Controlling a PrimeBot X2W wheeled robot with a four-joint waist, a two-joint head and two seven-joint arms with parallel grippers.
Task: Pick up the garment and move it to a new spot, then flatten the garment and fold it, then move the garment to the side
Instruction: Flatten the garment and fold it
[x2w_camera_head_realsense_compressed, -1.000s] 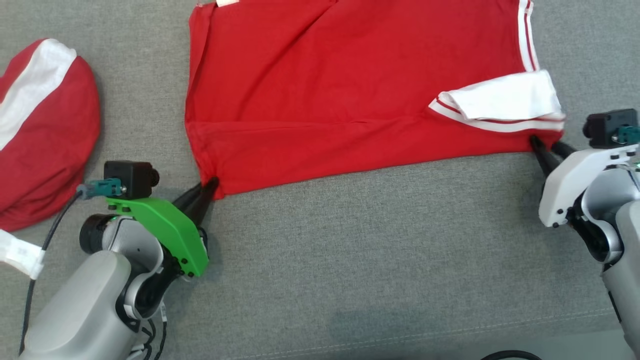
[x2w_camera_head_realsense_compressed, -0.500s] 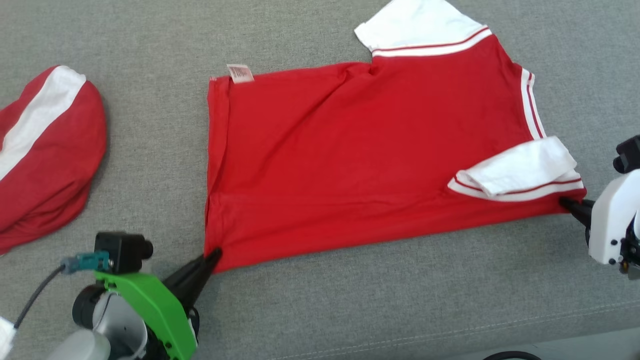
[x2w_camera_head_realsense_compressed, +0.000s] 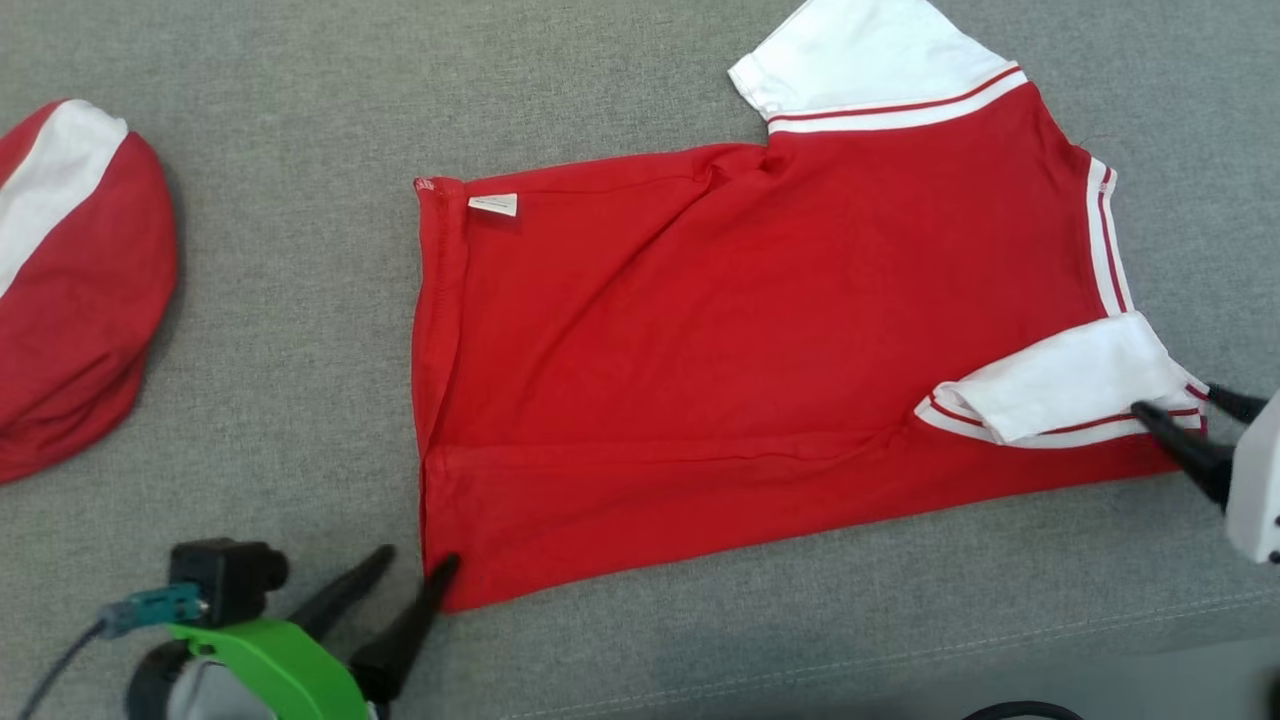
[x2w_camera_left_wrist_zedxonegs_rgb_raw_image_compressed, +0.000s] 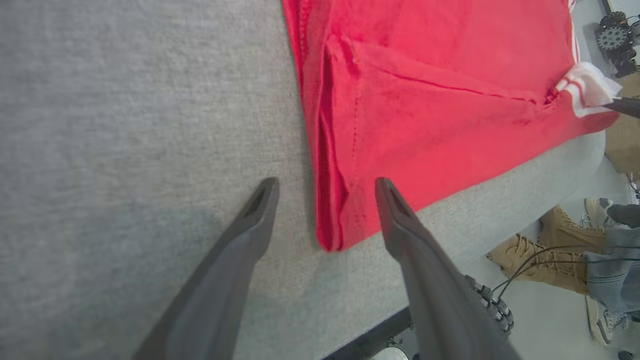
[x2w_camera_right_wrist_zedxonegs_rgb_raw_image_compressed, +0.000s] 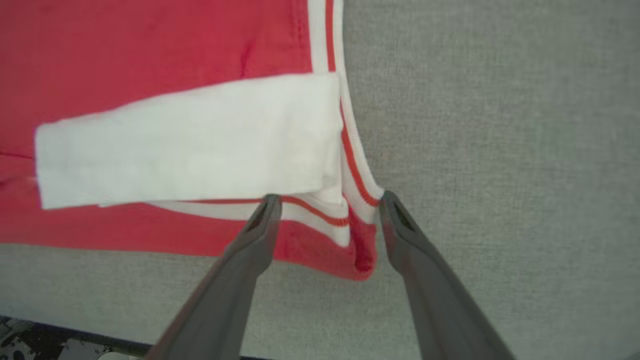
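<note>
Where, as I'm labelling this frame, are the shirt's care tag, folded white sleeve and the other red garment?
care tag (x2w_camera_head_realsense_compressed: 493, 204): head view, centre of label.
folded white sleeve (x2w_camera_head_realsense_compressed: 1060, 385): head view, middle of white cloth.
other red garment (x2w_camera_head_realsense_compressed: 90, 300): head view, red part.

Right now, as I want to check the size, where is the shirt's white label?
In the head view, the white label lies just inside the hem at the far left corner of the red garment.

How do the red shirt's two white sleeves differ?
The far white sleeve lies spread on the grey cloth; the near white sleeve is folded over the red shirt. The right gripper stands open at the near sleeve; the far sleeve lies alone. Both have red stripes.
</note>
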